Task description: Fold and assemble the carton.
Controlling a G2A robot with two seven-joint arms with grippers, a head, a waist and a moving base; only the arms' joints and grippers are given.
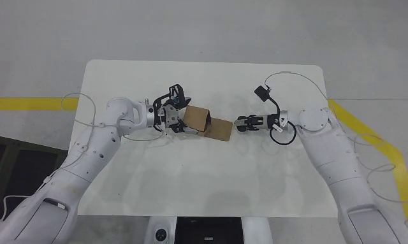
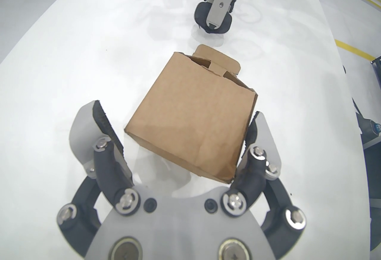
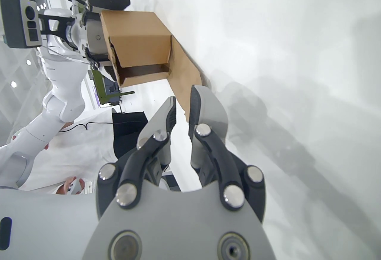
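Carton [image 1: 203,121] on its side at the middle of the table [image 1: 210,180], flap [image 1: 220,129] lying flat.
Left gripper [image 2: 177,112] spread around its closed end, 1 finger [image 2: 259,136] touching; right gripper [image 3: 183,94] narrowly parted, just beside the flap.

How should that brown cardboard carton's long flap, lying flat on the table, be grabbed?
Probably by the brown cardboard flap's free end, coming low along the white table from the right gripper's side: it lies flat, pointing that way, so jaws must pinch its edge.
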